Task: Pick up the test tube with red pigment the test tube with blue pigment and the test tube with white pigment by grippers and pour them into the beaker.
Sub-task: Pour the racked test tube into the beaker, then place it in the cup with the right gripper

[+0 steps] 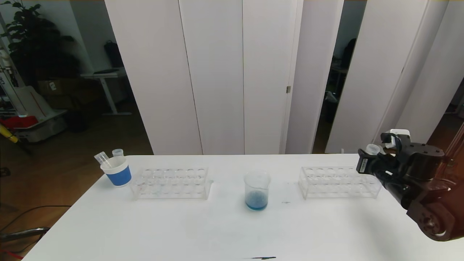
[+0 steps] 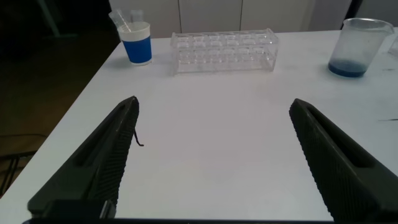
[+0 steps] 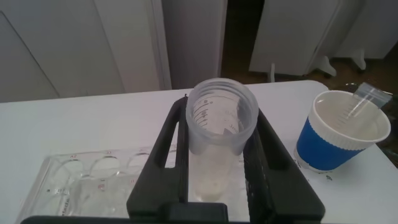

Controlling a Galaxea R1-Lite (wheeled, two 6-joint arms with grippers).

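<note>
White table carries the beaker, blue-tinted at its base. At three o'clock, the right pincer pinches the test tube with white pigment, clear and cream-tipped. The left pincer is spread.

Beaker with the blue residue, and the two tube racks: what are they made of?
Clear cylindrical beaker: glass or clear plastic, can't tell; transparent, flared rim, blue pigment visible through the wall. Clear rectangular racks, left rack and right rack: probably acrylic; see-through plates with bright, sharp edges and round holes.
</note>
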